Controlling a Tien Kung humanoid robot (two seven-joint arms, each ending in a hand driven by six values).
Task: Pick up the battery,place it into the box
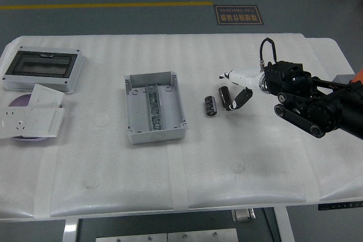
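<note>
My right hand [238,86] reaches in from the right edge. Its white and black fingers [243,96] are spread, holding nothing, just beside one upright battery [226,97]. A second battery [210,106] lies left of it. The grey box [154,106] sits open, farther left.
</note>
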